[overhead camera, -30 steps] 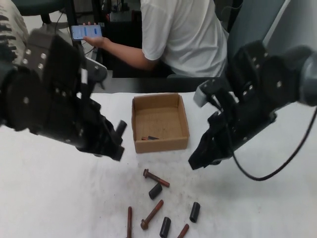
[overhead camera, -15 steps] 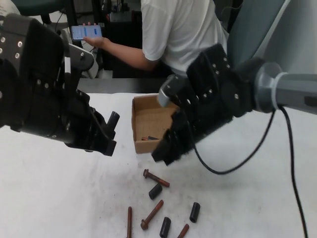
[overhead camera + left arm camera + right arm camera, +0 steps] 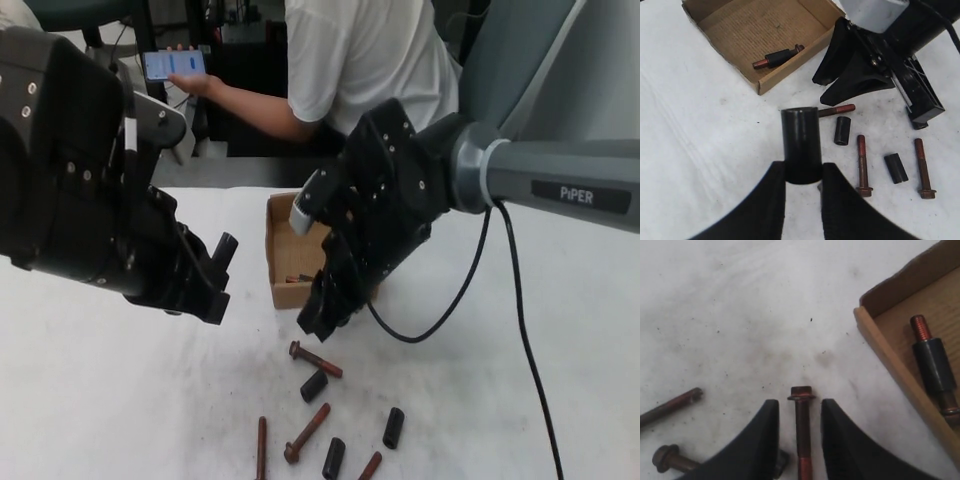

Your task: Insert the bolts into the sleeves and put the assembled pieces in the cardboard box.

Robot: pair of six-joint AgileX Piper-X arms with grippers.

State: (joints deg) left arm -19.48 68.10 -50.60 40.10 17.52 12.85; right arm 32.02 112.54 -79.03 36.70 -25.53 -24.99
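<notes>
Black against the white bench (image 3: 100,400), a sleeve (image 3: 226,247) is sticking out of the left claw (image 3: 214,285), which is hanging beside the cardboard box (image 3: 274,250). The right claw (image 3: 318,318) is hovering just over a flanged bolt (image 3: 315,358), with more bolts and sleeves lying loose nearer the camera.

From the left wrist, the left claw (image 3: 802,172) is pinching the sleeve (image 3: 801,145) at its lower end, leaving the open bore facing outward (handy for the insertion to come). One assembled piece (image 3: 777,56) is lying inside the box (image 3: 790,75), and the right claw (image 3: 832,87) is hanging spread just outside its front wall.

From the right wrist, the right claw (image 3: 799,405) is standing apart and empty, its fingers straddling the bolt (image 3: 801,430) just behind the head. Whether the tips are touching the bench, I cannot tell. I am judging the step in hand to be picking up this bolt. To do it well, the claw should be dropping straight down, centring on the shank and closing near the head, so the threaded end is left free to enter the sleeve. A skewed grip is likely to roll the bolt away.
</notes>
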